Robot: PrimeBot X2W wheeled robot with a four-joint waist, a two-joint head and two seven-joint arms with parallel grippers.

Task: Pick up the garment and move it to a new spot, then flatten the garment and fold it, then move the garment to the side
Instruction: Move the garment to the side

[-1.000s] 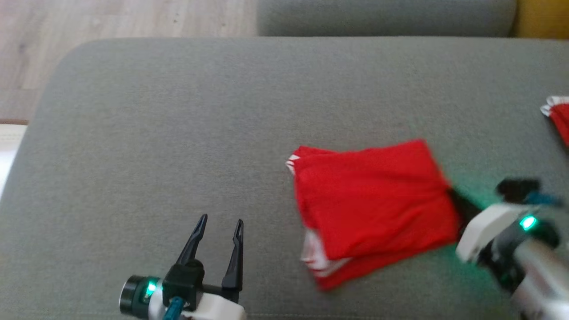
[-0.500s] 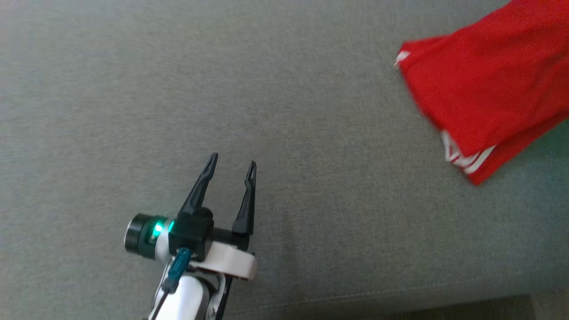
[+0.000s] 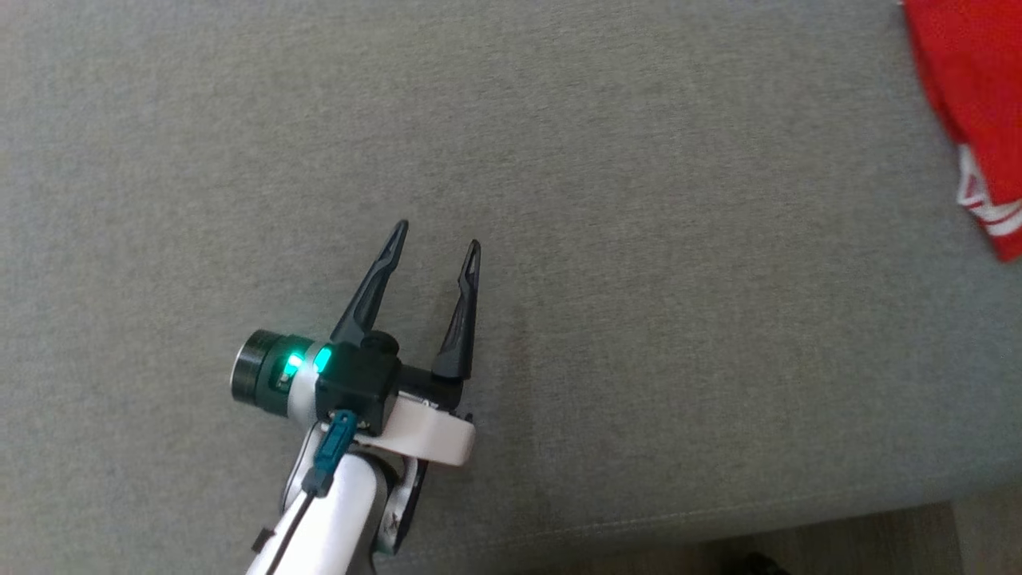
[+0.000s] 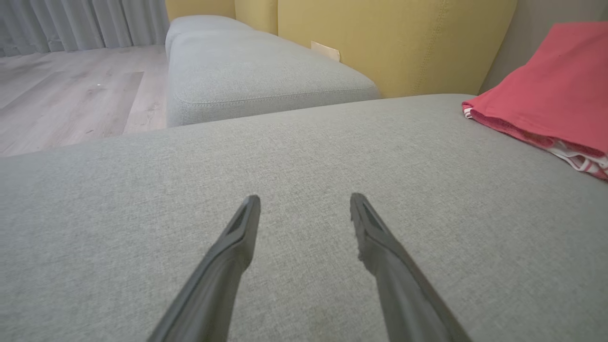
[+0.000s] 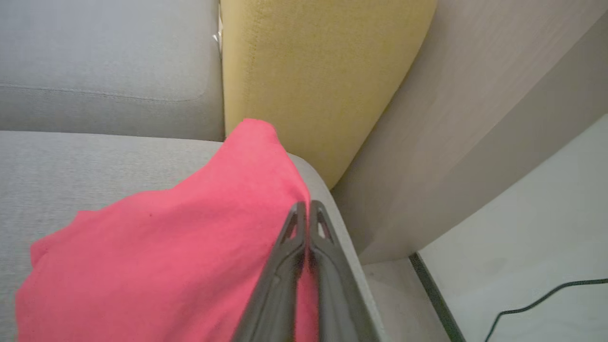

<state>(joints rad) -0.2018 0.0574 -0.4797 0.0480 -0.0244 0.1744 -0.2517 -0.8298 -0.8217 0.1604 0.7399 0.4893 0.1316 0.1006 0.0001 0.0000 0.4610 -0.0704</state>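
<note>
The red garment [image 3: 974, 104] with white trim lies folded on the grey sofa seat [image 3: 639, 239], cut off by the head view's upper right corner. In the left wrist view the garment [image 4: 551, 90] slopes upward at the far right. My right gripper [image 5: 306, 206] is shut, its fingertips pinching the garment's [image 5: 166, 247] right edge near the seat's corner. My left gripper [image 3: 437, 236] stands open over bare seat fabric, well left of the garment, with nothing between its fingers [image 4: 237, 237].
A yellow backrest [image 4: 380, 38] and a second grey cushion [image 4: 247, 71] stand beyond the seat, with wooden floor [image 4: 61, 95] to the left. The seat's front edge [image 3: 718, 519] runs along the bottom. A beige side panel [image 5: 475, 118] and a black cable [image 5: 532, 299] lie past the corner.
The head camera has swung down and left. The garment has travelled right with my right gripper, away from the left gripper. The left gripper stays open.
</note>
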